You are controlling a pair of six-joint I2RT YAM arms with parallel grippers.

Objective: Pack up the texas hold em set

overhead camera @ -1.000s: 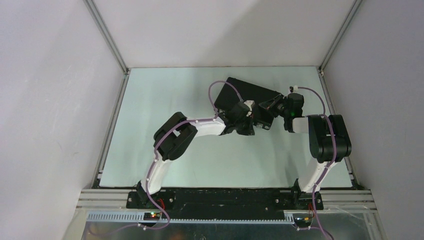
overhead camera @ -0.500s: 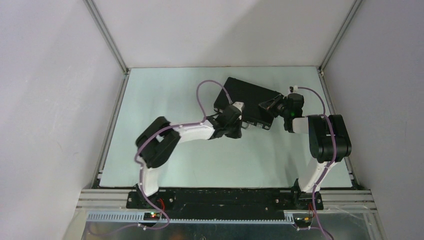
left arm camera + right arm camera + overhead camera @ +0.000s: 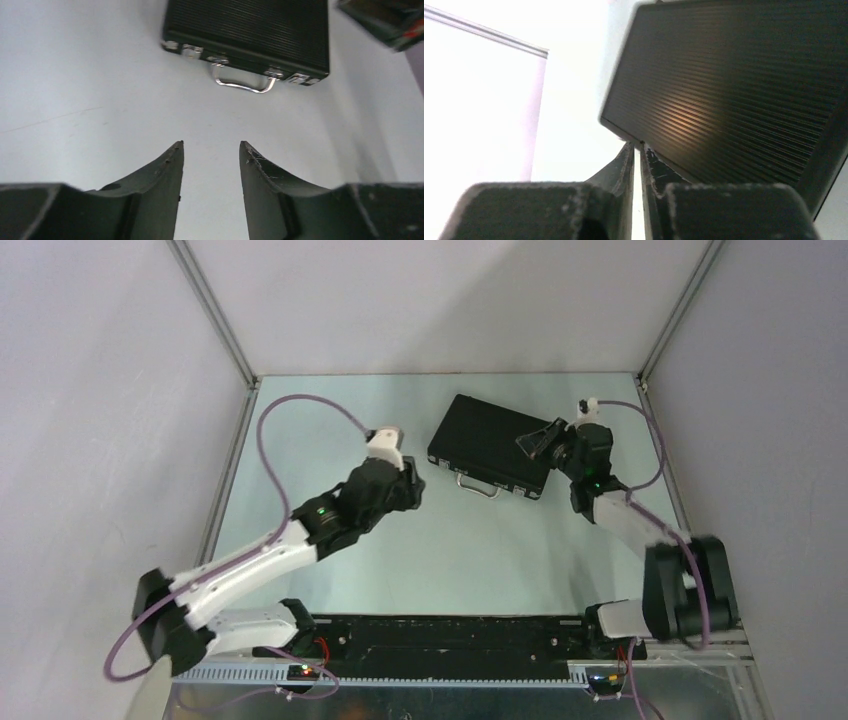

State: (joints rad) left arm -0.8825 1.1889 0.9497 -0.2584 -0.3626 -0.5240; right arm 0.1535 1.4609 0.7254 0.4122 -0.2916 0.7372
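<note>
The black ribbed briefcase (image 3: 490, 443) of the texas hold em set lies closed on the table, silver handle (image 3: 477, 487) and latches facing the arms. The left wrist view has it ahead, briefcase (image 3: 250, 27) with handle (image 3: 243, 86). My left gripper (image 3: 413, 483) hangs left of the case, apart from it, open and empty (image 3: 211, 146). My right gripper (image 3: 532, 440) is at the case's right end, shut, with nothing between its fingers. Its tips (image 3: 636, 145) hover above the ribbed lid (image 3: 744, 85). No chips, dice, discs or cards show.
The pale green table top (image 3: 330, 430) is walled by grey panels with metal frame rails (image 3: 215, 315) at the corners. The arms' base rail (image 3: 450, 640) runs along the near edge. My right gripper (image 3: 385, 20) shows blurred in the left wrist view's top right corner.
My left arm has drawn back to the left, away from the case's handle, and its jaws have opened. The right arm's elbow has swung down and right, while its gripper stays at the case's right end.
</note>
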